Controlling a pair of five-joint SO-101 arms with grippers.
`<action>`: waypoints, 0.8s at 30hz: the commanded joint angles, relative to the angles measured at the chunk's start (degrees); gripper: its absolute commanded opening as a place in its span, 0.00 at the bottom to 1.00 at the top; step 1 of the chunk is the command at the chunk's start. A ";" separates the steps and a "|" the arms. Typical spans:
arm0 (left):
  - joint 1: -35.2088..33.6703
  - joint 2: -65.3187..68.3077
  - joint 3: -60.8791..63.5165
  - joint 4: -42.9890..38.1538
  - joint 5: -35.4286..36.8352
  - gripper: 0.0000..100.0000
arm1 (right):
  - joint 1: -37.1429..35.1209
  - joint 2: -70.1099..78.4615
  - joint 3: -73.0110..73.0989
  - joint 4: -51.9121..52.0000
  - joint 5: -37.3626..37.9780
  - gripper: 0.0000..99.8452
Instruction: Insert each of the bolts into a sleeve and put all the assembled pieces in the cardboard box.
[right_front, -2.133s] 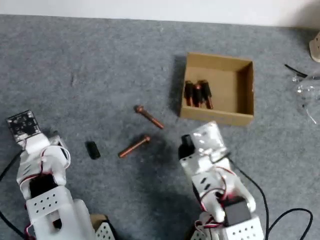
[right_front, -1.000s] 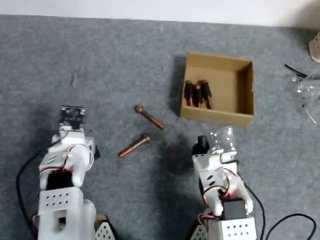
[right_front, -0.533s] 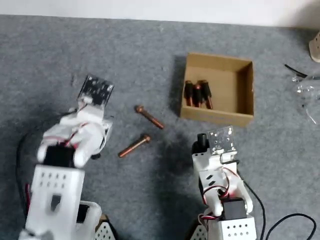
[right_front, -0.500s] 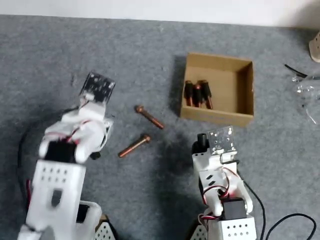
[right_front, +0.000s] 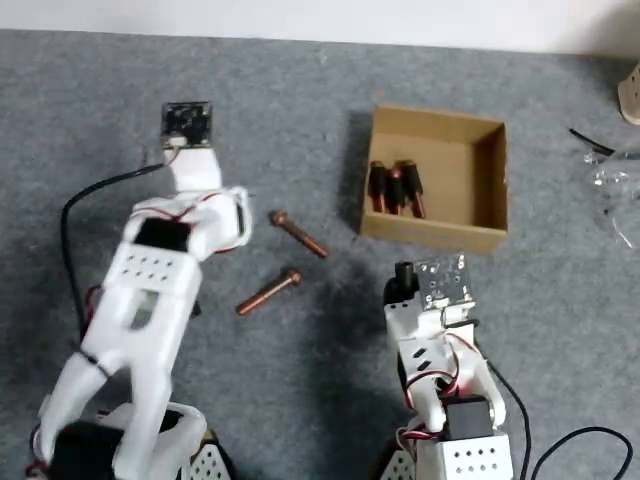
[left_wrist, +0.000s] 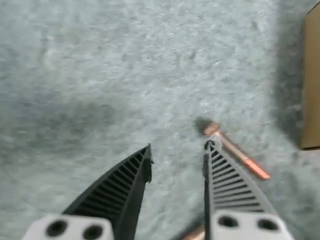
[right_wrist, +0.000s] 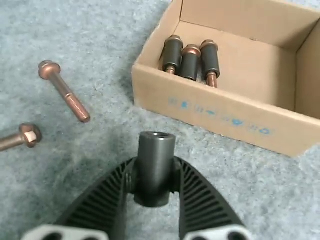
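Two copper bolts lie loose on the grey carpet: one (right_front: 297, 233) close to the box, the other (right_front: 268, 293) nearer the arms. The cardboard box (right_front: 484, 187) holds three assembled pieces (right_front: 395, 187). My left gripper (left_wrist: 178, 148) is part open well above the carpet, and the far bolt's head (left_wrist: 212, 129) appears right beside one fingertip. The left arm (right_front: 190, 235) stretches out over the carpet to the left of that bolt. My right gripper (right_wrist: 155, 175) is shut on a black sleeve (right_wrist: 156, 162), held upright in front of the box wall (right_wrist: 225, 115).
Cables and clear plastic bits (right_front: 605, 165) lie at the far right, with a pale object (right_front: 630, 95) at the edge. Open carpet stretches left of the box and between the arms.
The left arm has swung forward and to the right, from beside its base to the far bolt, covering the spot where a loose black sleeve lay. The right arm shifted slightly right and down, then held still.
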 joint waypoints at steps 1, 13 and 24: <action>5.23 4.44 -5.76 -1.14 7.65 0.22 | 0.57 -0.57 1.10 -2.07 -0.44 0.00; 12.00 19.38 -17.98 4.48 16.35 0.27 | 0.57 -0.57 1.10 -2.07 -0.26 0.00; 12.09 35.56 -25.27 4.40 19.78 0.27 | 0.57 -0.57 1.10 -2.07 -0.26 0.00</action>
